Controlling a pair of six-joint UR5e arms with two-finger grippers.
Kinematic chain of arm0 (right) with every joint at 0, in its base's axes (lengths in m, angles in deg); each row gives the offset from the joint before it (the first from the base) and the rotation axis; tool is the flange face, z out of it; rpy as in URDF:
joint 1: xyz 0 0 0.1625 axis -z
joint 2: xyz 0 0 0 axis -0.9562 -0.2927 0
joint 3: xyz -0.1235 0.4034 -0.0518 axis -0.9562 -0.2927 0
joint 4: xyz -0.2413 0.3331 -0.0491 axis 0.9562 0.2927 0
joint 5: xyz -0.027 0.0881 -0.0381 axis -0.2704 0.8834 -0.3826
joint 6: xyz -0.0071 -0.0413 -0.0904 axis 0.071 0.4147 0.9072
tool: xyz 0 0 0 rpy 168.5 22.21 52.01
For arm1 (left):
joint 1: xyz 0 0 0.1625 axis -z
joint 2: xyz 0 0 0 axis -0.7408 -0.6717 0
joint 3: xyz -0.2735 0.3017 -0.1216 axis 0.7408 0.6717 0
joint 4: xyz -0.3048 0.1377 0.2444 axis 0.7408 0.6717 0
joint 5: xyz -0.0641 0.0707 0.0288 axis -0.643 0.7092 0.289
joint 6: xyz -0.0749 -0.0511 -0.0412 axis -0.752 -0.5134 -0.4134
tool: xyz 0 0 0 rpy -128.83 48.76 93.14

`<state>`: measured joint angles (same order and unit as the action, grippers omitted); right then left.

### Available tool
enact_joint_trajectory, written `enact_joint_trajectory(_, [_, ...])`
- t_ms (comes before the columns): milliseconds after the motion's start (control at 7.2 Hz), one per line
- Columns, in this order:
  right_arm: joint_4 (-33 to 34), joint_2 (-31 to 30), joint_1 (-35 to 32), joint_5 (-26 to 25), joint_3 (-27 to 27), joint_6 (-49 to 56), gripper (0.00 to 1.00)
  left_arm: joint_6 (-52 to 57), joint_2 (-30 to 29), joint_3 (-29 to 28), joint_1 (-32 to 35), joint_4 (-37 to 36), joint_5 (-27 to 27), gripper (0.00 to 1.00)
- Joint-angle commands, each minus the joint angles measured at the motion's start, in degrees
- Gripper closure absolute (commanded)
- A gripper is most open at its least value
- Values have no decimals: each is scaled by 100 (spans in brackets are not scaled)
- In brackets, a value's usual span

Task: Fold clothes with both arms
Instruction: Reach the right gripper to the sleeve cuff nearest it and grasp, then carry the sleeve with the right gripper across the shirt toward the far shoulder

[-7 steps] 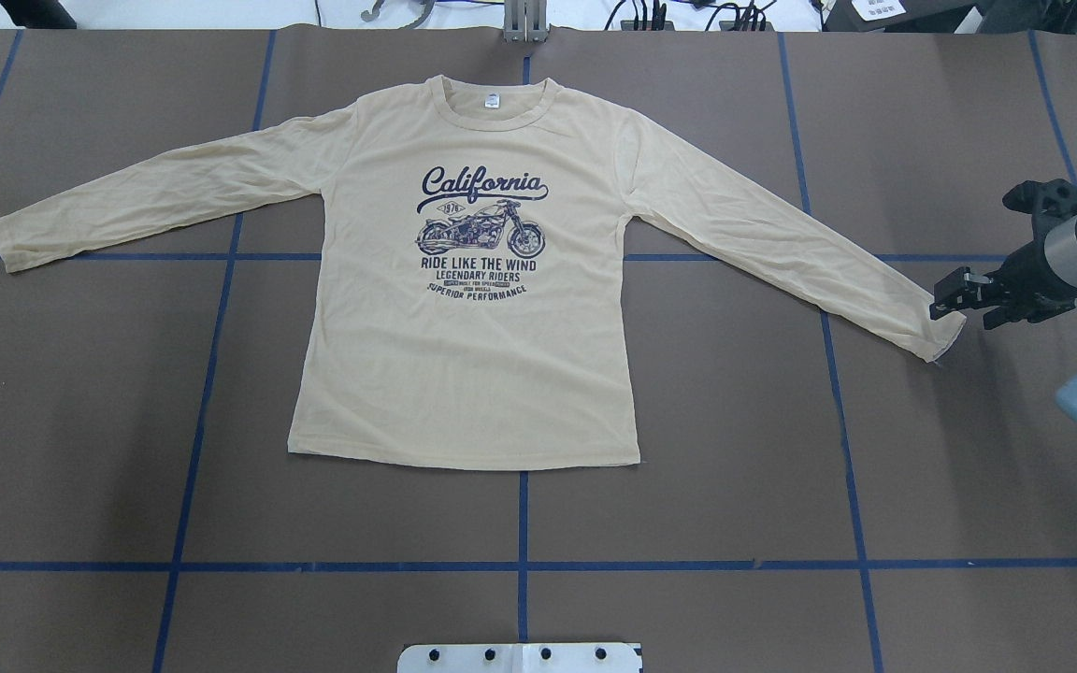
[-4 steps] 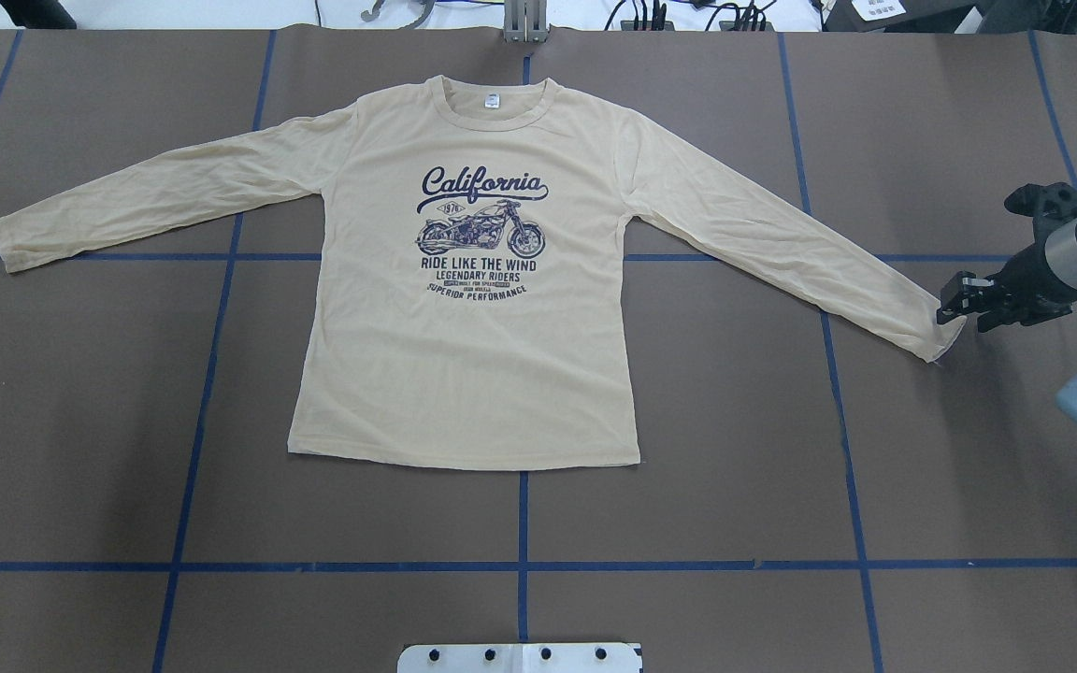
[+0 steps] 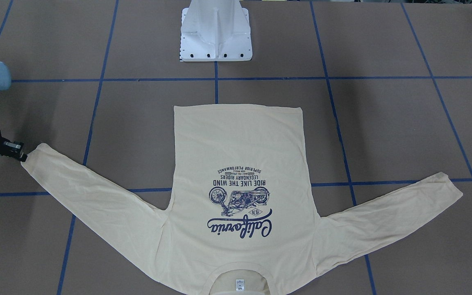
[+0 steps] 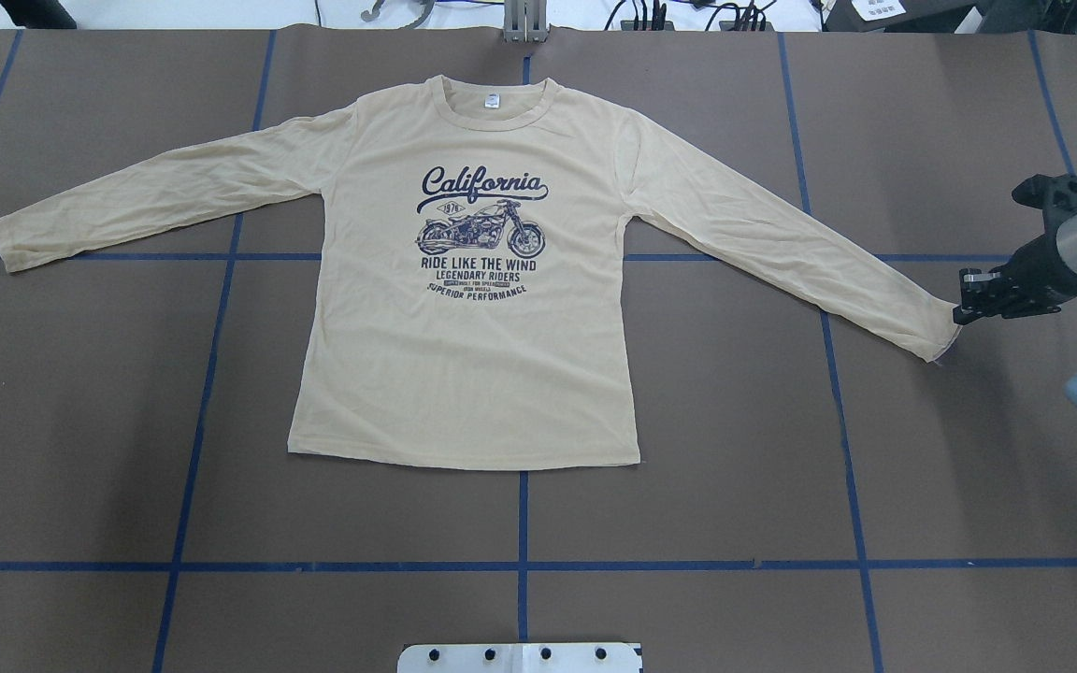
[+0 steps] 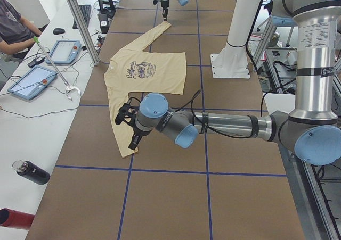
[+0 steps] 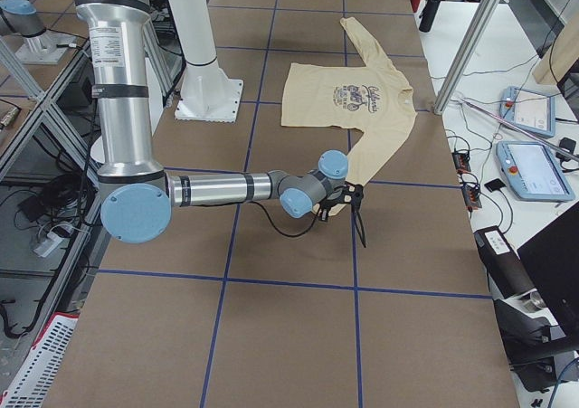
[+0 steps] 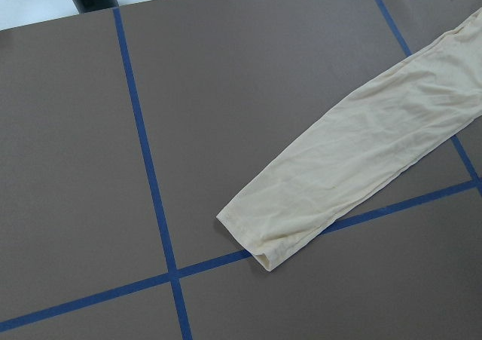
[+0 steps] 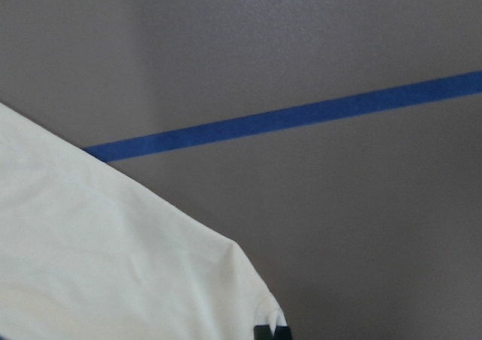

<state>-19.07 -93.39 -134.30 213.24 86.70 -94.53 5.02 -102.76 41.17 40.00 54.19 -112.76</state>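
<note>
Shirt (image 4: pixel 464 374) flat on table (image 4: pixel 688 523), print up, my right gripper (image 4: pixel 961 308) touching one cuff (image 4: pixel 939 332), hold on it unclear, my left gripper (image 5: pixel 133 139) above other cuff (image 4: pixel 10 248), opening unclear.

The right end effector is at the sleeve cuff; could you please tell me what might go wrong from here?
The right end effector meets only the outer corner of the right cuff, so a grasp may catch little fabric and slip. The left end effector hovers clear of the left cuff; an uneven lift could skew the flat T-shirt.
</note>
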Motion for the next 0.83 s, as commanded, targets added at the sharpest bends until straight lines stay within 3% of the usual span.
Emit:
enact_joint_trajectory(0, [193,479,-853,1154,189,-175,100,0,0,9,0,7,0,0])
enact_joint_trajectory(139, [421,1109,-743,1044,84,-725,100,0,0,18,0,7,-9,0])
enact_joint_trajectory(278, [667,1759,-228,452,49,-1426,100,9,0,18,0,7,-9,0])
enact_joint_trajectory(417, [739,2435,421,-590,-65,-2269,100,9,0,18,0,-2,-9,0])
enact_joint_trajectory(694, [722,4076,926,-1467,-1246,-2794,100,9,0,27,0,24,-236,0])
